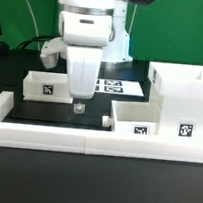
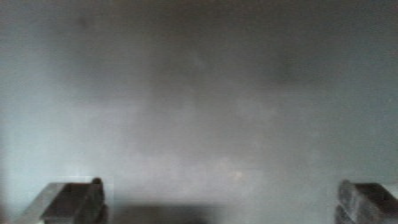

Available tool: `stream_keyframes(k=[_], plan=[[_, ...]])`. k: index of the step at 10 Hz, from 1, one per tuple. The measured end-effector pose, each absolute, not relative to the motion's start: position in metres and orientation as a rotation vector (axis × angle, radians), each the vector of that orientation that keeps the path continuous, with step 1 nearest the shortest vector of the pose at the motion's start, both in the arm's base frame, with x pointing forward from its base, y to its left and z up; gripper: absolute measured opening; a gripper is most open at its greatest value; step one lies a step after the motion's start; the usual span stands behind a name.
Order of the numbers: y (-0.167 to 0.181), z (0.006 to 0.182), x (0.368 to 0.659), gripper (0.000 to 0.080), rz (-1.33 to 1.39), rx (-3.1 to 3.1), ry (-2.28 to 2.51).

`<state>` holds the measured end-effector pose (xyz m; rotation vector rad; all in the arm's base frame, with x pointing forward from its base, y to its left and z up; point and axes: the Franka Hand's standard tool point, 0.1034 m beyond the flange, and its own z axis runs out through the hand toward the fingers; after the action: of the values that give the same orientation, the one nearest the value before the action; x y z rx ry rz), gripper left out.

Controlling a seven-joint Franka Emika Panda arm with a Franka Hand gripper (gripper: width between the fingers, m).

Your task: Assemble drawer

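Observation:
In the exterior view the tall white box-shaped housing (image 1: 182, 97) stands at the right, with a tag on its front. One small open-top tray (image 1: 134, 119) sits right beside it on its left. The other tray (image 1: 46, 84) stands at the left, tag facing front. My gripper (image 1: 79, 107) hangs straight down over the black surface between the two trays, just right of the left tray, touching neither. In the wrist view the gripper (image 2: 222, 205) is open and empty; its fingertips (image 2: 71, 203) stand wide apart over a blurred grey surface.
The marker board (image 1: 122, 88) lies flat behind the gripper near the arm's base. A long low white wall (image 1: 56, 136) borders the black surface along the front and runs up the exterior view's left side.

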<state>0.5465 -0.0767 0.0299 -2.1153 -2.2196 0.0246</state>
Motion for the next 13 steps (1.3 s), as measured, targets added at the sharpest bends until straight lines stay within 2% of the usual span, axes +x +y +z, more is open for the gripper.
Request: stream_keyframes(k=[6, 13], plan=[[-0.027, 0.013, 0.547, 0.0649, 0.017, -2.190, -2.079], [-0.023, 0.013, 0.549, 0.0649, 0.032, -2.307, -1.953]])
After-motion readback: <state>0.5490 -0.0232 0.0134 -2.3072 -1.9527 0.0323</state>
